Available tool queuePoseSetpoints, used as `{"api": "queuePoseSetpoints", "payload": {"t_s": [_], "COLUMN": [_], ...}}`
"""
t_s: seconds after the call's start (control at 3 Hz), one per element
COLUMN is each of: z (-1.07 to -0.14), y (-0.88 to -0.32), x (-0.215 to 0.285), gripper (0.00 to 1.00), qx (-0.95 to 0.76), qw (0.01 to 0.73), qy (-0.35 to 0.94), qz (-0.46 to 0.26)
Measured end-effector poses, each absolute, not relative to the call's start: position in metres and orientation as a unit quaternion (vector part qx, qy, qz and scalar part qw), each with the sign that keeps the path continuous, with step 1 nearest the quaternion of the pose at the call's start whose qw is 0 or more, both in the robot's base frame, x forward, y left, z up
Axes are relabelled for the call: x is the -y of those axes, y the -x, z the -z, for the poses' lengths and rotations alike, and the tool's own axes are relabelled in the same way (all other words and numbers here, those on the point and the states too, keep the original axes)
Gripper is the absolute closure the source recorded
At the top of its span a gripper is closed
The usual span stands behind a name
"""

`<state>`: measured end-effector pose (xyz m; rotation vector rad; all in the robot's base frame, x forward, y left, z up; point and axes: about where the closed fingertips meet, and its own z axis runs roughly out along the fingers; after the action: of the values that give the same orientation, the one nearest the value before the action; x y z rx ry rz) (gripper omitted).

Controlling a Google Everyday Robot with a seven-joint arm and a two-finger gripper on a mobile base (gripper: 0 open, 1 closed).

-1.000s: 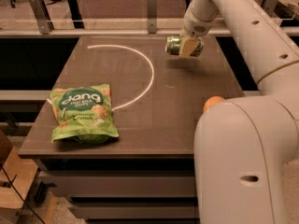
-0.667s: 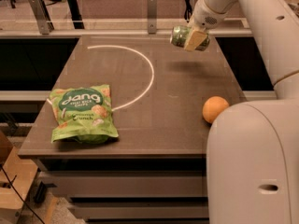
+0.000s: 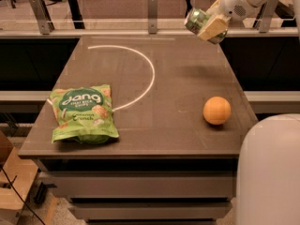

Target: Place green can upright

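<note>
The green can (image 3: 196,20) is a small shiny green metal can held in my gripper (image 3: 209,28) above the far right part of the dark table (image 3: 178,83). The can lies tilted, its silver end pointing left, well above the table top. The gripper's pale fingers (image 3: 213,27) are shut on the can's right side, and part of the can is hidden by them. The white arm comes in from the top right.
A green "dang" snack bag (image 3: 82,113) lies flat at the front left. An orange (image 3: 216,110) sits near the right edge. A white curved line (image 3: 140,74) marks the table. Metal railing posts (image 3: 152,12) stand behind. The robot's white body (image 3: 269,172) fills the bottom right.
The gripper has lifted the can higher and carried it right, toward the table's far right corner. The robot's body has drawn back to the right, uncovering the orange.
</note>
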<state>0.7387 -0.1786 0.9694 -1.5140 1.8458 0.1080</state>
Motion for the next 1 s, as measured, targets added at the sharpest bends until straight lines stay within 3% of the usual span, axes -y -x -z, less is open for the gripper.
{"api": "queuePoseSetpoints", "payload": {"t_s": [1.0], "z": [-0.9807], "y": [-0.7229], "x": [0.1823], "gripper": [1.00], "qx": [-0.679], "qw": [0.494], "qy": [0.513], "qz": [-0.179]}}
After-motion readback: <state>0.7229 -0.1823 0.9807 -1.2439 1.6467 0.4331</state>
